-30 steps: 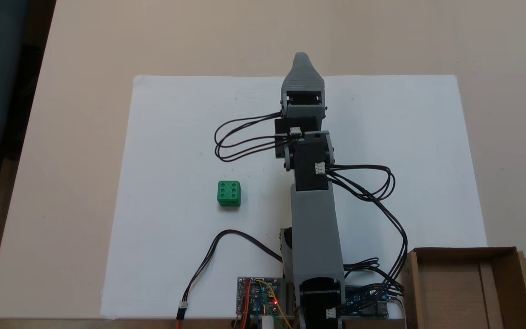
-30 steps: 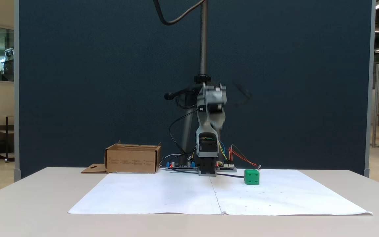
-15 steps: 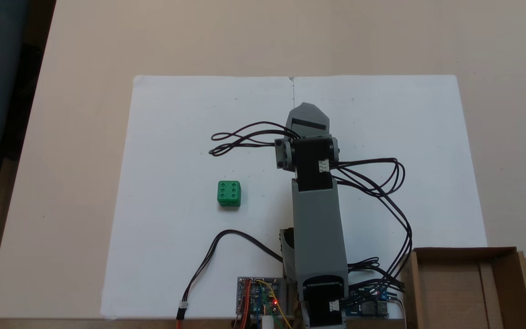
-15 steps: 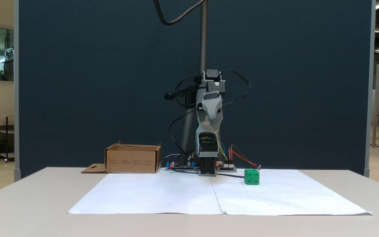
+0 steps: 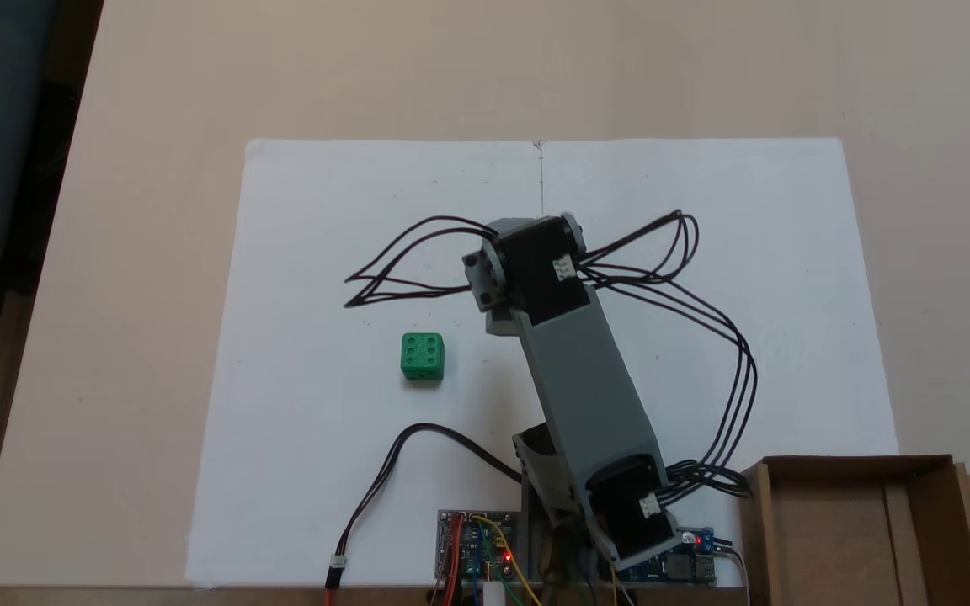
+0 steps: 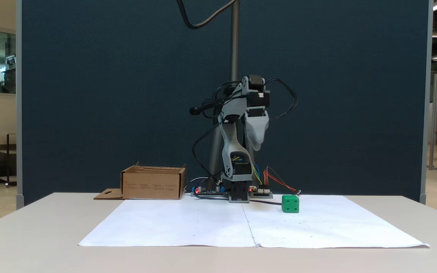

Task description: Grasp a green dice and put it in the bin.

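One green dice (image 5: 423, 356) is lying on the white paper (image 5: 325, 252), well apart from one bin (image 5: 860, 530). The gripper (image 6: 256, 146) is hanging high above the paper; I cannot tell how its jaws stand.

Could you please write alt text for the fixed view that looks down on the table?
A grey robot arm leans over a white paper sheet, beside a green dice lying untouched on it. A brown cardboard bin sits at the picture's lower right.

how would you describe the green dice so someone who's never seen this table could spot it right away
Start from the big white paper sheet covering the middle of the tan table. In the top-down fixed view, the green dice sits alone on the sheet, left of the grey arm. It is the one bright green thing there, a small cube showing six pips on top.
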